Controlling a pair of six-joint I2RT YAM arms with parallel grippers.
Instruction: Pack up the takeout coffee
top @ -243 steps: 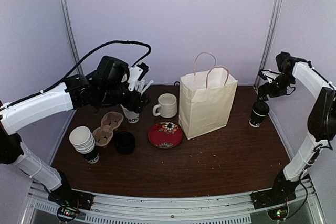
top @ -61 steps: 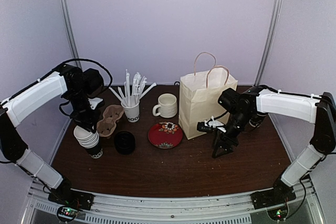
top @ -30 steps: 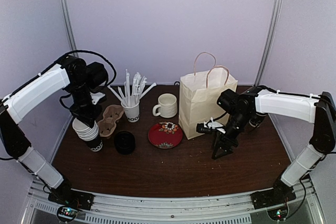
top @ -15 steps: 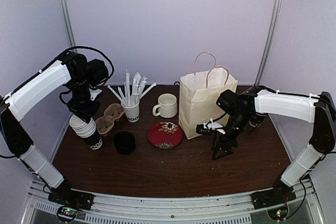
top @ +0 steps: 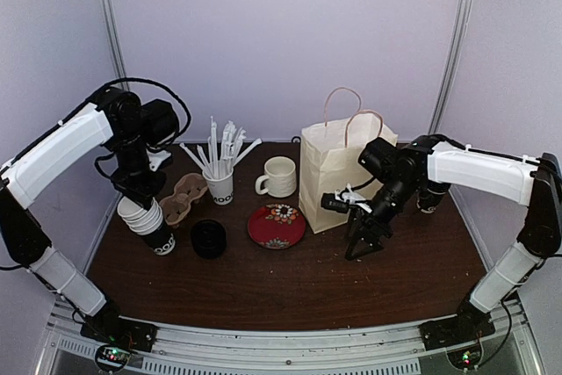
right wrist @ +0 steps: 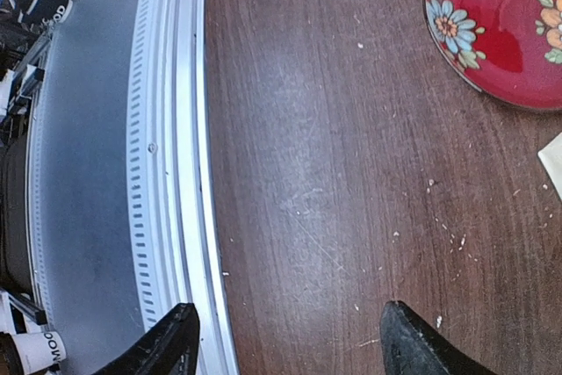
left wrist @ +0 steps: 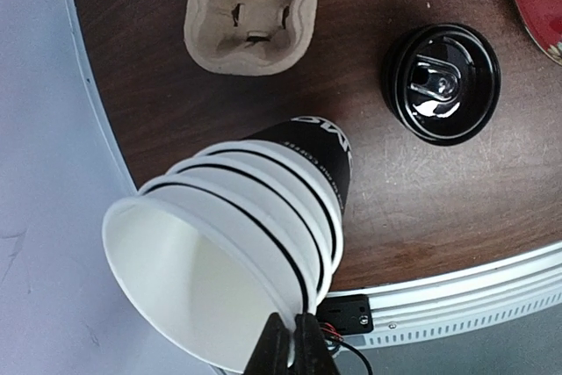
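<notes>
Fingers of the left gripper (left wrist: 285,350) pinch tight on the top rim of a tilted stack of paper cups (left wrist: 263,208) near the table's left edge. The right gripper (right wrist: 290,340) hangs wide open and empty in front of the paper bag (top: 344,173). One takeout coffee (top: 429,200) stands near the right edge, behind that arm.

Worktop (right wrist: 334,173) shows scuffed wood grain; glossy black plastic lid (left wrist: 441,83); rough moulded-pulp carrier (left wrist: 251,11); glazed plate (right wrist: 500,24); smooth paper cups (left wrist: 202,278).
</notes>
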